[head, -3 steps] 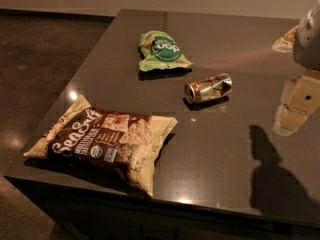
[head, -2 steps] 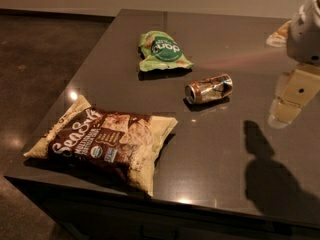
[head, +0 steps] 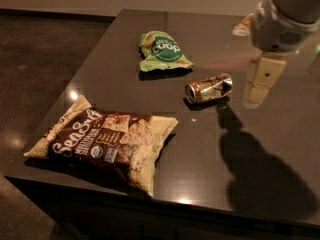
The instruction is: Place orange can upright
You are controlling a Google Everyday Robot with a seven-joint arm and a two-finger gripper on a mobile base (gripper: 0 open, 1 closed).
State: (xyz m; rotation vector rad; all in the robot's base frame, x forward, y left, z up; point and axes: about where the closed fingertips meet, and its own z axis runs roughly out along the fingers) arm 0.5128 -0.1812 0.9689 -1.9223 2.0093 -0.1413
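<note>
The orange can (head: 209, 88) is a small shiny orange-brown can. It lies on its side near the middle of the dark glossy table (head: 110, 74), with its silver top facing left. My gripper (head: 261, 84) hangs from the white arm at the upper right. It hovers just to the right of the can, well above the tabletop, and does not touch the can. It holds nothing that I can see. Its shadow falls on the table below and to the right of the can.
A green snack bag (head: 164, 50) lies flat behind and left of the can. A large brown-and-cream chip bag (head: 105, 141) lies at the front left, near the table's front edge. Dark floor lies beyond the table's left edge.
My gripper has moved left across the table towards the can. The can and both bags have not moved.
</note>
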